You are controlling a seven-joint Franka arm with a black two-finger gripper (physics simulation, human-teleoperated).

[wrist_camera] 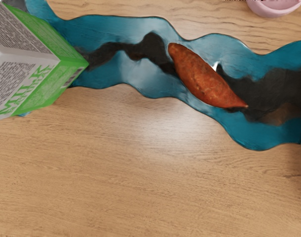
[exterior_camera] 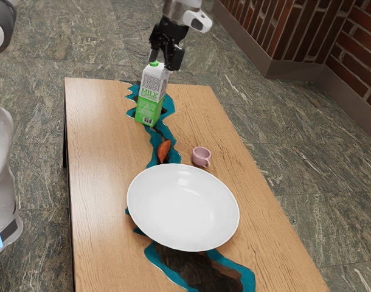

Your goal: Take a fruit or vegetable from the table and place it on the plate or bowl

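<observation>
One sweet potato (exterior_camera: pixel 164 149), tapered and rough orange-brown, lies on the desk's (exterior_camera: pixel 94 158) glossy teal resin strip, between one boxy green-and-white milk carton (exterior_camera: pixel 151 94) and one smooth round white plate (exterior_camera: pixel 182 207). One small pink cup (exterior_camera: pixel 201 157) stands beside it. The hand (exterior_camera: pixel 166 58) hangs over the carton; how wide it stands, I cannot tell.

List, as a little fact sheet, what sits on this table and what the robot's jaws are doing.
Table: wooden top with a teal resin strip
Vegetable: orange-brown sweet potato, lying on the strip, not held
Dish: large round white plate, nothing on it
Others: upright green-and-white milk carton; small pink cup near the plate
Jaws: open, empty, up by the carton's top
</observation>
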